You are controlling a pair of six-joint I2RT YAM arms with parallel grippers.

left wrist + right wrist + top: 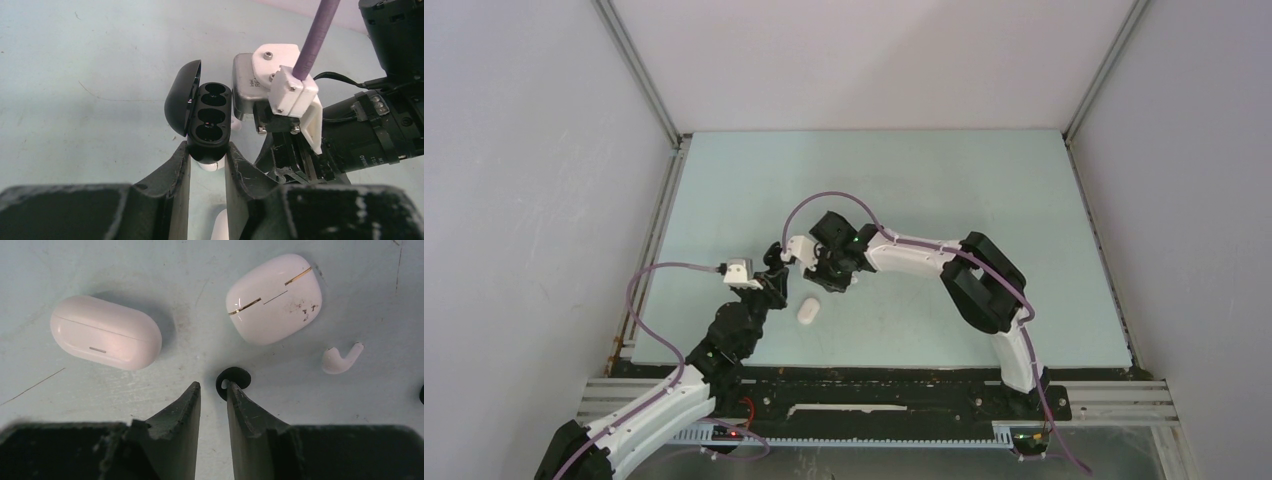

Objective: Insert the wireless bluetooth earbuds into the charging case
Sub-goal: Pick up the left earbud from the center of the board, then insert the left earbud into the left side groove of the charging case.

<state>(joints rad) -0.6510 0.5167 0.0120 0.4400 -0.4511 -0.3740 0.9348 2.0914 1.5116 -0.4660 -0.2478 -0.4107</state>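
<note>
One black bud (233, 379) decides the coming move, and it lies on the table (150, 270) right at the tips of the right gripper (213, 388). It is not between the fingers. It sits a little to the side, against the tip of the finger on the right of the wrist view. The jaws there stand a narrow gap apart with nothing in it, so this gripper holds nothing. From this angle the bud looks round, like a small dark ring, so I can make out no long axis to line up with. As I judge it, the gripper needs a small sideways shift and probably a wider opening to bring the bud into the gap. The left gripper (207, 150) is clamped on the near end of the black case (211, 116), which it holds with the lid (181, 97) swung open to one side. The case's long axis runs straight away from the fingers, and its sockets face the wrist camera and look empty. The overhead view shows the two grippers close together, with the right one nearer the bud and the left one taken up by the case. A white bud (341, 359) lies further off to the same side as the black one, near a gold-lined white case (274, 297). A plain white case (105, 332) lies on the other side.
</note>
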